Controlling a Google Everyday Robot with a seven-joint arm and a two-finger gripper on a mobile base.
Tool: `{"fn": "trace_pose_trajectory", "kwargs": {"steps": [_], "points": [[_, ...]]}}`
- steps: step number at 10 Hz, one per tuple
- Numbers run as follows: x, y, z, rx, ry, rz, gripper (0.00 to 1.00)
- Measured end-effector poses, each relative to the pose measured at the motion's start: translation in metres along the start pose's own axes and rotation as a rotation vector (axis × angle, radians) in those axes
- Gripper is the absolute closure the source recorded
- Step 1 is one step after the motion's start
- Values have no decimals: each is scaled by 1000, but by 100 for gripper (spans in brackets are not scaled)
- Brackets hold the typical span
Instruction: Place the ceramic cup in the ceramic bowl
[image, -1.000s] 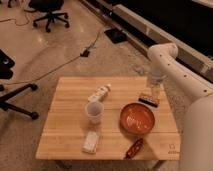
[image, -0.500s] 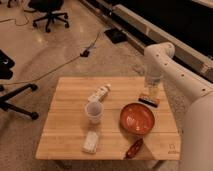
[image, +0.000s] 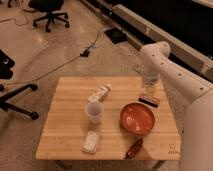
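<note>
Pale whitish-lilac handleless ceramic cup (image: 94, 111) stands alone mid-worktop (image: 65, 137), near but outside the glossy red-orange ceramic bowl (image: 137, 118), while the tool (image: 149, 93), spread or together I cannot tell, hangs beyond the bowl, so grasp and placement remain.

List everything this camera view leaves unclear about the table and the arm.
- The gripper hangs over the right rear of the table. Camera view: it does not touch the dark flat object beneath it.
- That dark flat object is too small to identify.
- The white bottle has a label too small to read.
- The robot body is cut off by the right and bottom edges.
</note>
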Motion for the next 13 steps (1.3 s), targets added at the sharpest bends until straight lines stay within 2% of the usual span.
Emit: {"fn": "trace_pose_trajectory", "kwargs": {"steps": [2, 5, 7, 8, 10, 13], "points": [[-23, -1, -6, 0, 2, -14, 41], [-34, 6, -11, -3, 21, -33, 41], [-58, 9, -17, -4, 30, -49, 41], [-71, 12, -20, -2, 35, -62, 41], [-76, 30, -26, -11, 48, -77, 41], [-112, 37, -34, -11, 62, -118, 41]]}}
